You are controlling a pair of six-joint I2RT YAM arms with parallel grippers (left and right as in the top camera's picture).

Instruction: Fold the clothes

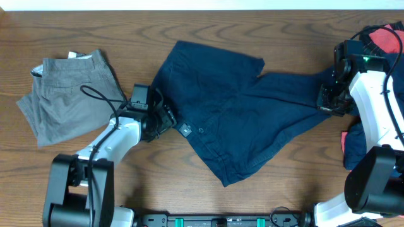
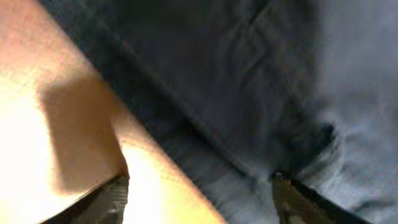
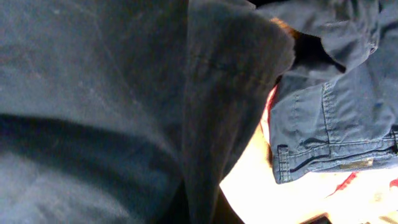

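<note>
The step in hand looks like taking hold of the navy trousers [image 1: 233, 120] for their first fold. They lie spread and rumpled across the middle of the table [image 1: 284, 189], with the waistband towards the left arm and one leg reaching out to the right. A grey garment [image 1: 63, 94] lies folded at the far left, and a pile of clothes [image 1: 386, 38] waits at the right edge, so I judge the task well short of done.

The left gripper [image 1: 165, 121] sits at the waistband edge. In its wrist view its fingers [image 2: 109, 198] stand wide apart, one over bare wood and the other over the dark cloth, straddling the hem with nothing pinched between them.

The right gripper [image 1: 328, 99] is raised at the leg end. Its wrist view is filled with navy fabric close to the lens and shows the fingertips at the bottom edge with cloth between them, so it looks clamped on the cloth, and it may have the cuff.

The next move calls for the left pincer to drop and close on the waistband, catching both layers, before either arm drags the cloth over itself
</note>
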